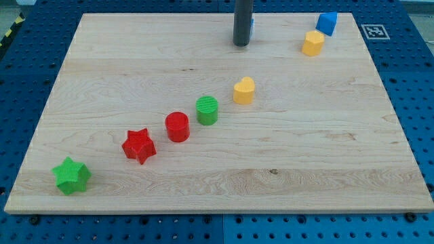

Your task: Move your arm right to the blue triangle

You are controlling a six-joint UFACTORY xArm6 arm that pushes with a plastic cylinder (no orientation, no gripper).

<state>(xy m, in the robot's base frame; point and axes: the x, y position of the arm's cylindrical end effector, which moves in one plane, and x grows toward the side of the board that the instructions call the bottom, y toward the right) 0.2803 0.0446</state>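
on the wooden board [224, 156], at the view's far left near the bottom edge, lies a green star block [71, 175]. up and to the right of it is a red star block [139, 145], then a red cylinder [178, 127], a green cylinder [207, 110] and a yellow heart-shaped block [244, 89]; these five make a slanted line that rises toward the view's right, each one apart from the next. above the heart, near the view's top edge, stands the dark rod, and my tip [241, 44] rests on the board there. just at the rod's right side a thin piece of blue shows [252, 24]; this seems to be another blue block, mostly hidden behind the rod, so its shape i cannot make out. further right, a yellow block [312, 43] lies near the top right corner, and the blue triangle [327, 23] sits just above and right of it, very close. the arm has no jaws and holds nothing. no container is on the board; all blocks lie directly on the wood. around the board is a blue pegboard table [27, 81].
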